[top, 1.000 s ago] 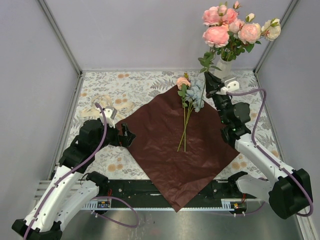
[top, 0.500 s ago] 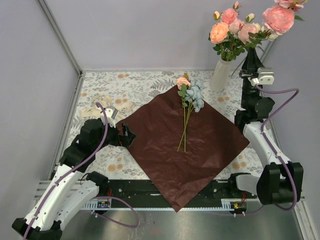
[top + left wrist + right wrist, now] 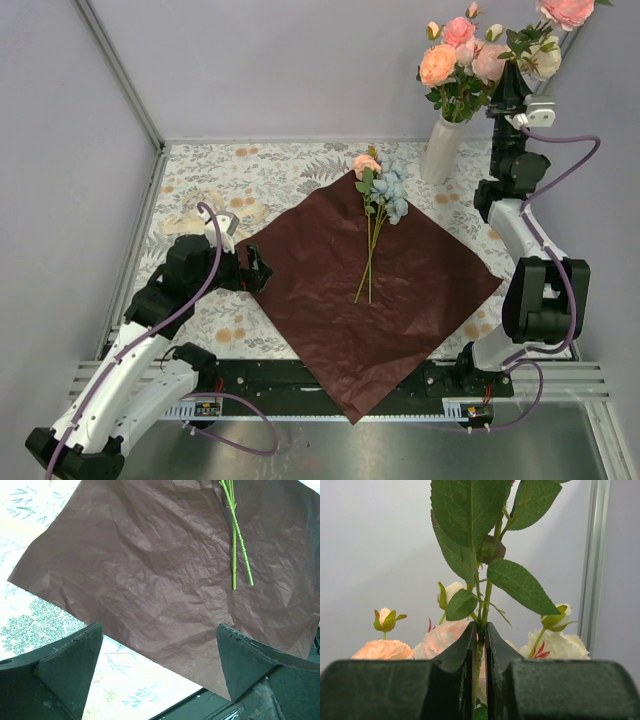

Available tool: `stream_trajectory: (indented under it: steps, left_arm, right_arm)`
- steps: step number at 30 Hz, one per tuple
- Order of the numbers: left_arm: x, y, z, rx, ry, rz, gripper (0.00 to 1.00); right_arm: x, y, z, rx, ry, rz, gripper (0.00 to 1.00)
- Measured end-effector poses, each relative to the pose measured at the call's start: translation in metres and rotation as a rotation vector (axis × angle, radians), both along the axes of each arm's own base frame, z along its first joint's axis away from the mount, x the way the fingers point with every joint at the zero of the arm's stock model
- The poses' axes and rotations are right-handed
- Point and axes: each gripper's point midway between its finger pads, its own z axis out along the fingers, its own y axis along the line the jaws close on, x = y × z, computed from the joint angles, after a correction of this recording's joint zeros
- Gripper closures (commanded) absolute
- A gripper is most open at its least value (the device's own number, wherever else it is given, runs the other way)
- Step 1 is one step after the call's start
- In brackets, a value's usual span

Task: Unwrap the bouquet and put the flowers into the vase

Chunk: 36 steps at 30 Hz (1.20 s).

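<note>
Grey walls (image 3: 300, 60) box in a table under a floral tablecloth (image 3: 250, 170). At far left a cream ribbon (image 3: 205, 212) lies loose on the cloth. Just right of it the left gripper (image 3: 254, 270) hovers above the left corner of the paper (image 3: 370, 300), jaws spread wide and empty; it does not touch the sheet. The maroon paper lies flat in the middle. On its far part lies a small spray (image 3: 380, 185) of one pink rose and pale blue blooms, stems pointing toward the arms. Right of that, the vase (image 3: 440, 150) stands upright on the cloth off the paper's far right edge, holding a bunch (image 3: 460, 60) of pink, peach and cream roses. Farthest right, the right gripper (image 3: 480, 632) hangs high beside the bunch, clenched on a thin green stem (image 3: 479, 605) topped by a pink rose (image 3: 565, 10).

That pinch is narrow, so the stem could twist or slip on the way down. Its lower end must thread past crowded heads, and a sideways push there could tip the slim vase or drag seated stems out.

The held stem's lower end is hidden behind gripper and arm, the rose is cut by the top edge, and leaves cover the vase mouth. Whether the stem sits over the opening cannot be judged.
</note>
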Motion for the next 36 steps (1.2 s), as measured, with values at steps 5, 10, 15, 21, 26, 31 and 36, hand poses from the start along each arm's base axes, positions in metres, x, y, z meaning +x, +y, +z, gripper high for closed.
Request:
stream_trajectory:
  steps: [5,10,15,21,26,31,36]
  left_arm:
    - [0.001,0.000,-0.002,0.006,0.008,0.004,0.01]
    - [0.002,0.001,-0.002,0.009,0.006,0.008,0.01]
    - [0.002,0.002,-0.002,0.010,0.005,0.012,0.01]
    - [0.002,0.002,-0.002,0.011,0.005,0.013,0.01]
    - [0.002,0.002,-0.003,0.013,0.008,0.013,0.01]
    - [0.002,0.002,-0.003,0.013,0.009,0.013,0.01]
    - [0.003,0.002,-0.004,0.015,0.012,0.013,0.01]
  right_arm:
    - [0.021,0.004,-0.010,0.010,0.019,0.042,1.00]
    - [0.037,0.006,-0.016,0.011,0.022,0.064,1.00]
    - [0.041,0.007,-0.016,0.005,0.012,0.070,1.00]
    - [0.042,0.009,-0.015,-0.014,-0.002,0.082,1.00]
    - [0.048,0.006,-0.010,-0.018,-0.008,0.079,1.00]
    - [0.045,0.007,0.010,-0.041,-0.043,0.085,1.00]
    - [0.039,0.007,0.025,-0.047,-0.080,0.085,1.00]
